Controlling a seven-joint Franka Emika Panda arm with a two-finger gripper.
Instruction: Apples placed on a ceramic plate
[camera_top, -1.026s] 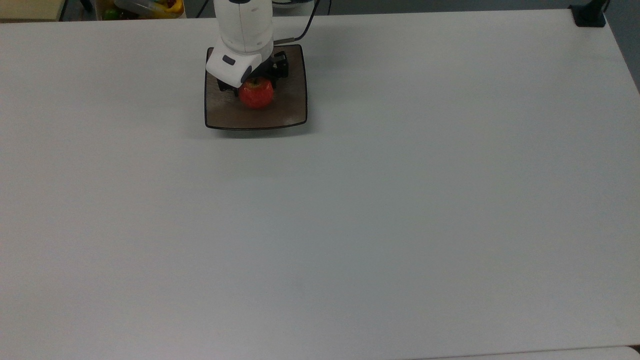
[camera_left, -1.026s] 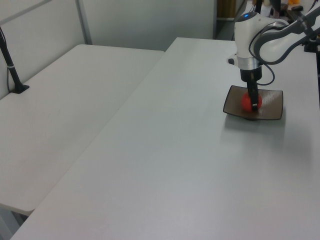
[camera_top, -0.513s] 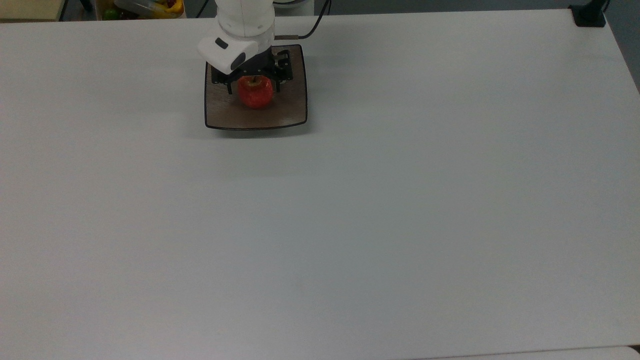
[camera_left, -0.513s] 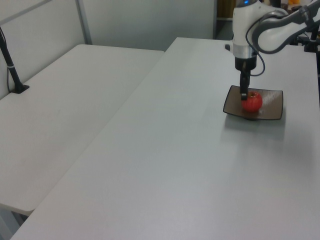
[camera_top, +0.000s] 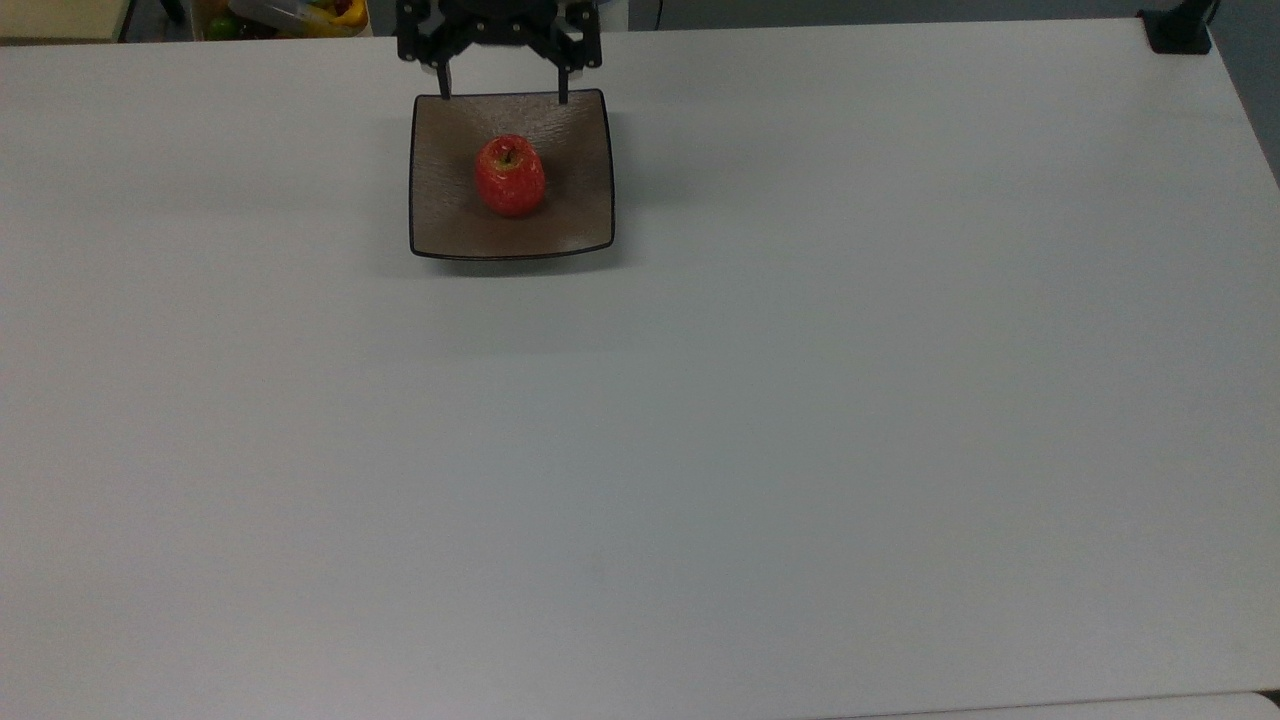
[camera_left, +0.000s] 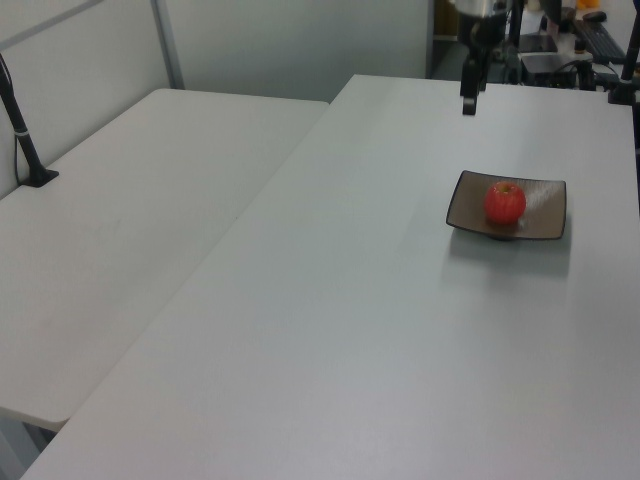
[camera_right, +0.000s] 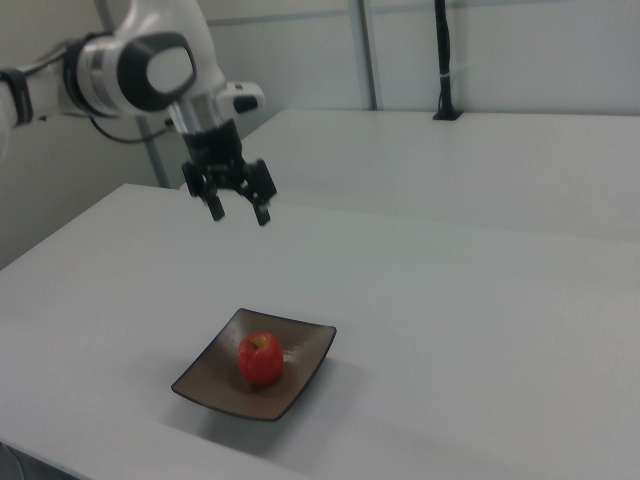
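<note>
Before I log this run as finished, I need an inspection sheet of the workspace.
Surface: white table, bare around the plate.
Job's things: red apple rests stem-up mid ceramic plate.
Clutter: nothing seen on the table.
Gripper: gripper open, hanging high above the table, apart from the apple.
Cables: dark cable along the arm.
Surroundings: second table; black post; bin of coloured items past the far edge.

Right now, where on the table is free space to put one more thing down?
Almost all of the white table is bare: the whole stretch to the top view's right of the ceramic plate, and everything below it. The one taken spot is the plate, where the apple sits, with the open gripper above its far edge.
</note>
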